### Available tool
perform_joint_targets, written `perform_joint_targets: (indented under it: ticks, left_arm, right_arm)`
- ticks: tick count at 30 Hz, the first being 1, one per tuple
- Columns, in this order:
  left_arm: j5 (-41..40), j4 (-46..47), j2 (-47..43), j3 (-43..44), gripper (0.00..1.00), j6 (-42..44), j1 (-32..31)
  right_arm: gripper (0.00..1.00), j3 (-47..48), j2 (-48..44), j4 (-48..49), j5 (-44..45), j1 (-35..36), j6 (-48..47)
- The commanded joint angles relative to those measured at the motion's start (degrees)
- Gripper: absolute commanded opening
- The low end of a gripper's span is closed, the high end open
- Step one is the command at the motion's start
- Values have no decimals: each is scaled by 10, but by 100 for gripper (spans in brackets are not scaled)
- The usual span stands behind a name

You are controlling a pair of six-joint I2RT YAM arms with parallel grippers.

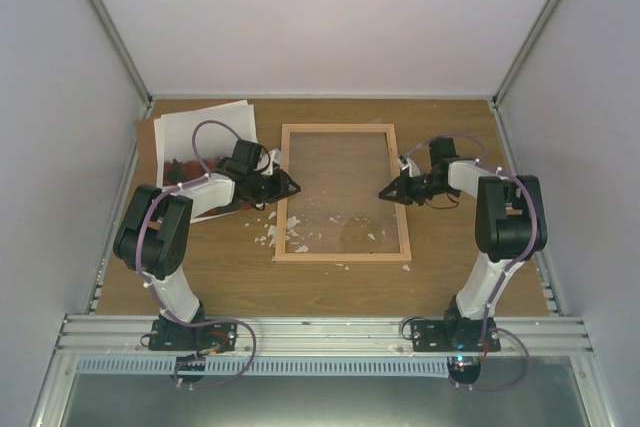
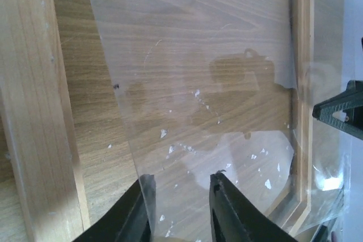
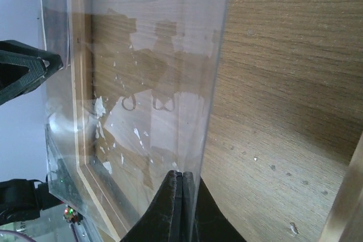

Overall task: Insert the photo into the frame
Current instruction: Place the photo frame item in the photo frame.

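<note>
White-walled booth [image 1: 320, 17], wood-grain table [image 1: 440, 282]. Frame [image 1: 340, 258] lies mid-table. Its pane [image 1: 340, 182] looks lifted, the right gripper [image 1: 385, 192] pinched shut on its right edge and the left gripper [image 1: 292, 185] with jaws slightly parted at its left edge. Photo [image 1: 200, 137] sits left of the frame — not yet inserted. White scraps [image 1: 268, 232] lie by the frame's near-left corner.

A: Work surface?
B: Wood-grain table [image 1: 450, 277], enclosed by white walls [image 1: 300, 17] on three sides; aluminium rail [image 1: 320, 332] along the near edge
A: Loose items?
B: Small white scraps [image 1: 268, 234] scattered left of centre; brown backing board [image 1: 146, 137] lying flat at the far-left corner, partly covered
</note>
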Motion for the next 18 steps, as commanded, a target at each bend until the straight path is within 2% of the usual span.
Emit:
perform_joint_targets:
  ticks: [1, 4, 6, 10, 18]
  left_arm:
    - [-15, 15, -16, -4, 35, 9, 0]
    - [-31, 0, -33, -2, 49, 16, 7]
    - [-40, -6, -45, -1, 54, 17, 16]
    - [-51, -19, -68, -3, 61, 19, 37]
    - [-52, -17, -89, -11, 65, 27, 71]
  right_arm:
    - [1, -4, 12, 6, 2, 6, -17]
    - [1, -5, 11, 6, 7, 6, -17]
    - [1, -7, 11, 6, 7, 6, -17]
    - [1, -7, 9, 4, 10, 6, -14]
    - [1, -27, 4, 37, -16, 8, -12]
